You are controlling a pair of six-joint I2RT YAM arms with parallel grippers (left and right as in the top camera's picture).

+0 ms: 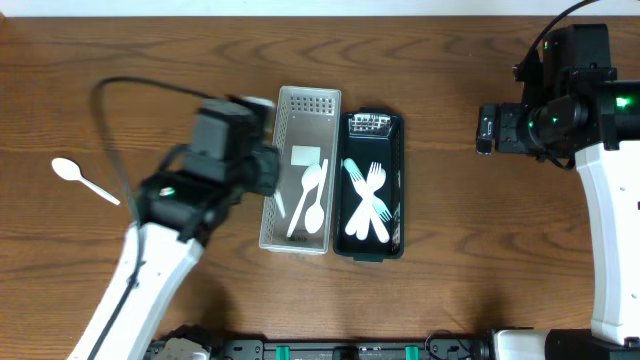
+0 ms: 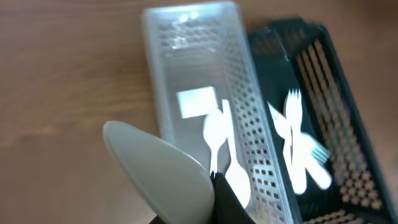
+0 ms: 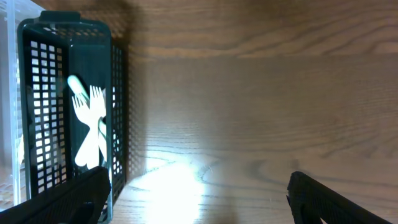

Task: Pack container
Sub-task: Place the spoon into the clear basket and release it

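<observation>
Overhead: the left arm is hovering over the white perforated plastic tray, which is sitting against the black slotted plastic tray. A loose white plastic spoon is lying well apart on the brown wooden surface.
Left wrist: the left jaws are apparently clamping the held white plastic spoon. It should be going in lengthwise beside the two packed spoons, where room is showing.
Right wrist: the right jaws are standing apart, idling.

Brown wood-grain table; pale strip along far edge
</observation>
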